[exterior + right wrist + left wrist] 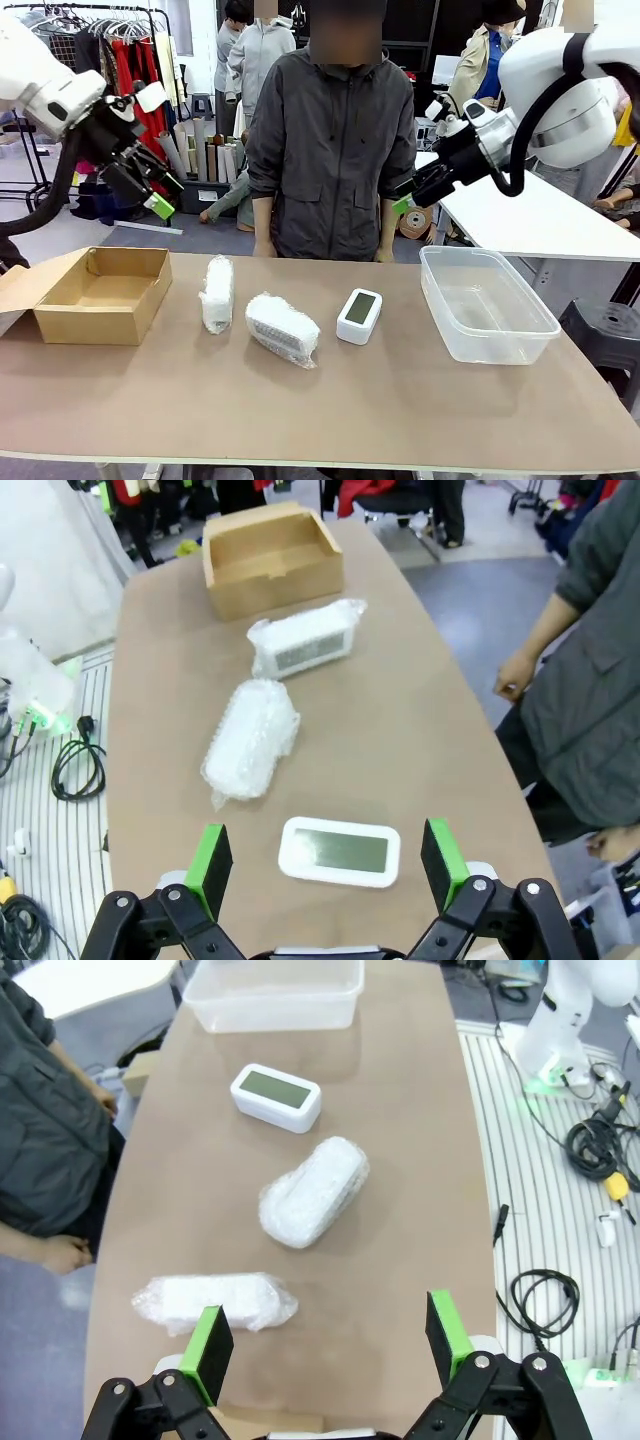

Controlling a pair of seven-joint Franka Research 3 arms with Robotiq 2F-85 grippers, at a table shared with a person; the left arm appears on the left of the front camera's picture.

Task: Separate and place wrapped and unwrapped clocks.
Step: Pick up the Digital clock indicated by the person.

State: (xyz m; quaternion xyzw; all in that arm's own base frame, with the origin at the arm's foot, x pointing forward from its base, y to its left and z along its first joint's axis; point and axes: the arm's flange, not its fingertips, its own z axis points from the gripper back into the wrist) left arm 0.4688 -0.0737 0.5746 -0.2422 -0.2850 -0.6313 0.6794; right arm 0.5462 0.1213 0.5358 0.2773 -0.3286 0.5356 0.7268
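Both arms hang high above the table. The left gripper is up over the left end, jaws spread wide and nothing between them, and the right gripper is up over the right end, equally wide and equally empty. Down on the tabletop, three items sit in a loose row across the middle. The first wrapped clock lies lengthwise, pointing from near edge to far edge, just right of the open cardboard box at the left end. The second wrapped clock lies angled beside it, a touch closer to the near edge. The bare clock rests screen-up to the right of that, apart from the clear plastic tub at the right end. A person stands at the far edge, hands down by their sides.
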